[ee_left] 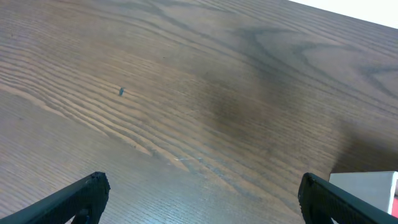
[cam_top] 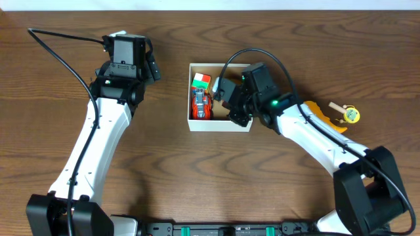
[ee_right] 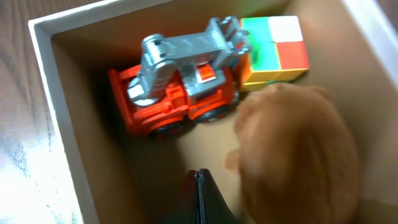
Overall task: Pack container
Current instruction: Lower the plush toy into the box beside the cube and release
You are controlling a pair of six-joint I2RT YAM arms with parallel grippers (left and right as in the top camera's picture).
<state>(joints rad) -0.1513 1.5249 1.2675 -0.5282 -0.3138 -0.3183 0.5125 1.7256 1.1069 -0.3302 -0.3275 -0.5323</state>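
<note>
On the wood surface (cam_top: 197,177), the container (cam_top: 216,126) sat directly under my right gripper (ee_right: 199,178), its jaws together, while my left gripper (ee_left: 204,185), spread wide, hung well apart.

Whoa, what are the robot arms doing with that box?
They are packing toys into the square white cardboard box with a brown inside. The right arm reaches into it, jaws shut, beside a fuzzy tan soft toy. A red toy truck with a grey ladder and a colourful puzzle cube already lie inside. The left arm hovers over the brown wooden table, jaws open.
</note>
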